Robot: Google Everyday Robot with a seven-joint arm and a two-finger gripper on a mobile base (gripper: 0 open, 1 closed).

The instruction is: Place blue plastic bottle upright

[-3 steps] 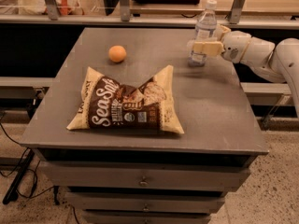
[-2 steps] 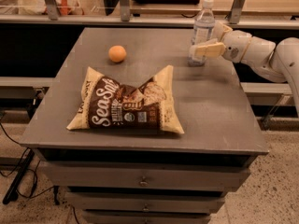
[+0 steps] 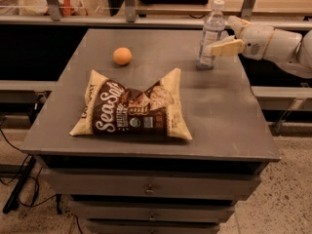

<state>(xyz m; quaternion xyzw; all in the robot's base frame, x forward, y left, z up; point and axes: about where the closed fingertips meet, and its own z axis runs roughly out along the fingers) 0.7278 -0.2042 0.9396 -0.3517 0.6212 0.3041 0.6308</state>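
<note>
At far right of gray surface: bottle standing upright, white cap on top, pale label round middle, base resting on surface. Claw at bottle's right side, arm reaching in from right edge. Claw open: 2 fingers spread apart, near one crossing in front of bottle's lower half, far one behind, by bottle's shoulder; cannot tell if either touches bottle. Chip bag lying flat mid-surface, well apart from bottle. Orange beyond bag, toward far left. Drawers below surface.
</note>
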